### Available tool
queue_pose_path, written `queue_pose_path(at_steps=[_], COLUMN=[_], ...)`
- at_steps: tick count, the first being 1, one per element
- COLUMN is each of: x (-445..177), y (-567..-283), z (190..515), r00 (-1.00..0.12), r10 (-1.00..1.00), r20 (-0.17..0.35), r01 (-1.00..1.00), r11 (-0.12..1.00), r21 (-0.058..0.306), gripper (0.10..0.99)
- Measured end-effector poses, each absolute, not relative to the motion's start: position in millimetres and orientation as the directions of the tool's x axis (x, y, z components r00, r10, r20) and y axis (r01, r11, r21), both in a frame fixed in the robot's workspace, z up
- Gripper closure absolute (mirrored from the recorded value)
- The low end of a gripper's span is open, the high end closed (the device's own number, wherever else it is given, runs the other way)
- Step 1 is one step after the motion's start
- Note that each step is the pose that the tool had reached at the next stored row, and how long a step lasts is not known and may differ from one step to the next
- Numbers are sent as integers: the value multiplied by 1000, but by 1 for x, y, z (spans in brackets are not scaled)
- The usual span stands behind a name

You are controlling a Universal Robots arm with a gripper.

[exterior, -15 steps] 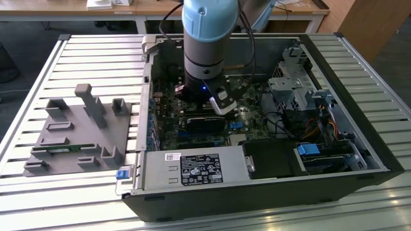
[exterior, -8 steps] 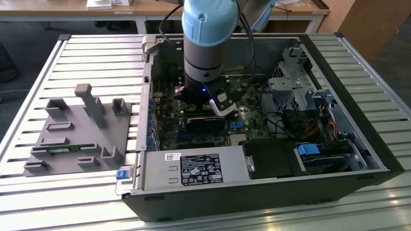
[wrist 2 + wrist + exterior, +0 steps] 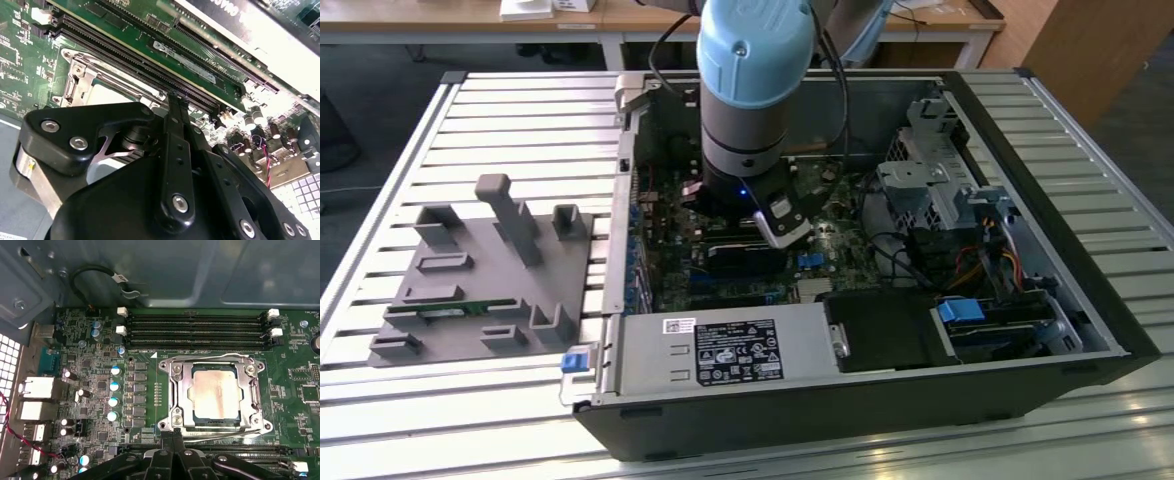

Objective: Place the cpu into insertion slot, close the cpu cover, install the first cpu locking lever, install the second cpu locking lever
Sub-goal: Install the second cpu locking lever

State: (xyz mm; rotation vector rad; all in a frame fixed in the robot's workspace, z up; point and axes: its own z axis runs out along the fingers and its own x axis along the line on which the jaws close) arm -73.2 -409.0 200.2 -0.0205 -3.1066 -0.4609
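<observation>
My fingers are pressed together, empty, at the edge of the socket.

My gripper (image 3: 172,436) has its fingertips (image 3: 176,102) shut on nothing, poised just beside the metal frame where a thin lever (image 3: 220,436) runs along that side. The cpu (image 3: 217,392) already sits in the insertion slot (image 3: 186,396), its silver face showing through the window of the cpu cover (image 3: 250,390), which lies flat over it. So I judge the locking levers are the step in hand; whether this one is latched I cannot tell. Pushing it would call for a careful sideways and downward press. Close around stand the long memory slots (image 3: 195,330), a row of capacitors (image 3: 115,392), and in the exterior view the computer case (image 3: 1067,330) walls hemming my arm (image 3: 750,90).
</observation>
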Motion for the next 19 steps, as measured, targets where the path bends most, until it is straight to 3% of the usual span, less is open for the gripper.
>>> queue_pose_path(at_steps=[19], x=[-74], y=[-406], z=[193], r00=[-1000], r10=[12], r20=[3], r01=[13], r11=[945], r21=[326], gripper=[969])
